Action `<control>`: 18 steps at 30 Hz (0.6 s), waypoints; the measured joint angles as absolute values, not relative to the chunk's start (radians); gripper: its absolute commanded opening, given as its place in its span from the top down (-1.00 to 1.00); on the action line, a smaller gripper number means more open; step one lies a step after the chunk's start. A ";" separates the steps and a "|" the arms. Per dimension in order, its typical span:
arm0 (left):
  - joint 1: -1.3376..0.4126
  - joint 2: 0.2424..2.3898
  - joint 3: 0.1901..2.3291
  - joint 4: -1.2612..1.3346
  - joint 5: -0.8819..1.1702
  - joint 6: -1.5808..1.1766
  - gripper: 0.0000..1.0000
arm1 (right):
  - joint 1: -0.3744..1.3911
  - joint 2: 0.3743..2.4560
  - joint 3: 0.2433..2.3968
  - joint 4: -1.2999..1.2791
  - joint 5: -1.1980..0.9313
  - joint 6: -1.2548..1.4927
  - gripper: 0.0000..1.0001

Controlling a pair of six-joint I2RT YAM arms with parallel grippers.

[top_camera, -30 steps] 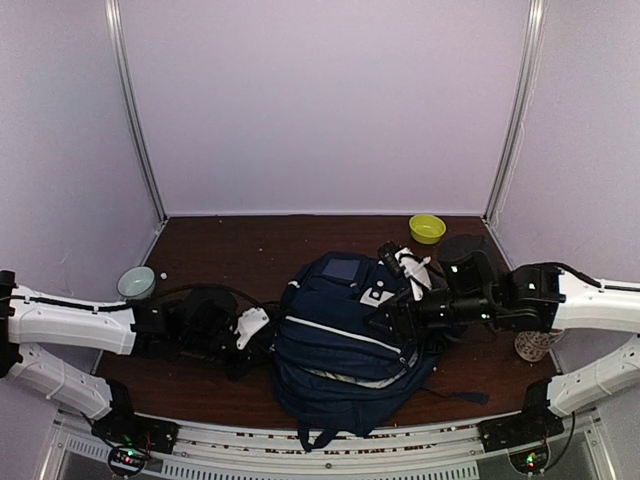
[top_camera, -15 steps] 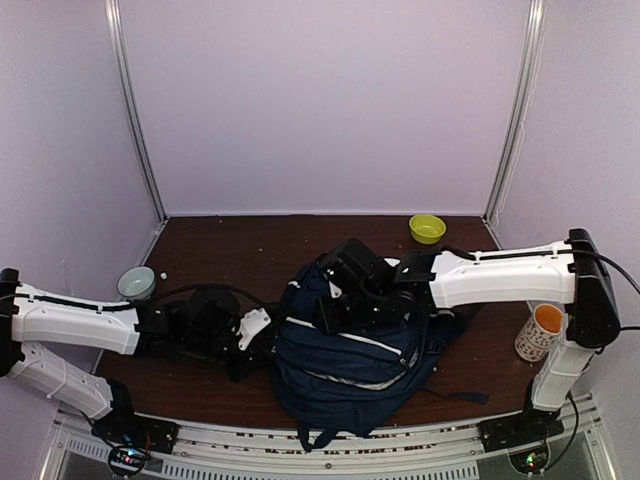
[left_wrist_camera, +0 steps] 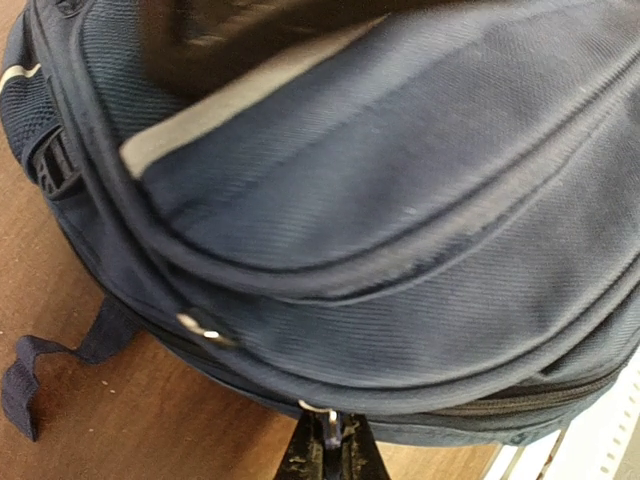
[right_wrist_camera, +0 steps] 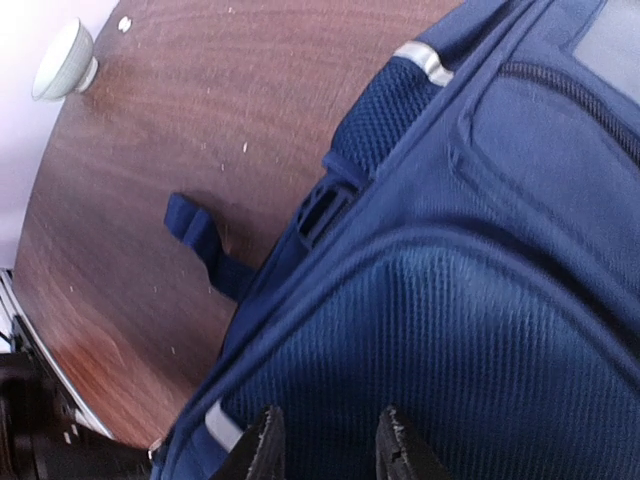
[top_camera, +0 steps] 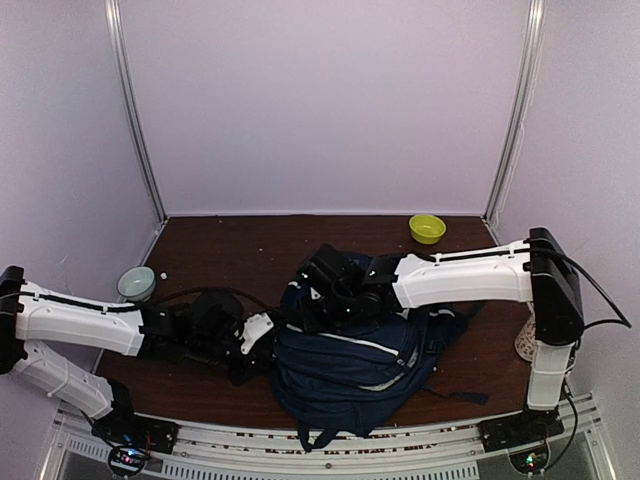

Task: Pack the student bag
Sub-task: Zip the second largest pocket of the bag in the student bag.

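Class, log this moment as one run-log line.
student bag: flat on table | left gripper: shut on zip pull | right gripper: open over bag

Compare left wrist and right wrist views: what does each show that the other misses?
Left wrist only: the left hand shut on a metal zipper pull at the student bag's lower edge. Right wrist only: a pale bowl on the table by the wall, and the right hand, open, over the bag's mesh panel. Both: the navy bag, a loose strap end and the brown table.
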State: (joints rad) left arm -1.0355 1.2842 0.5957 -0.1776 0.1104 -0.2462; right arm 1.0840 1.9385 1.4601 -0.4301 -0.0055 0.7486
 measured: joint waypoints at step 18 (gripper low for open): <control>-1.140 1.213 0.638 -0.274 0.067 -0.342 1.00 | 0.986 1.990 1.470 -0.301 -0.059 0.735 0.35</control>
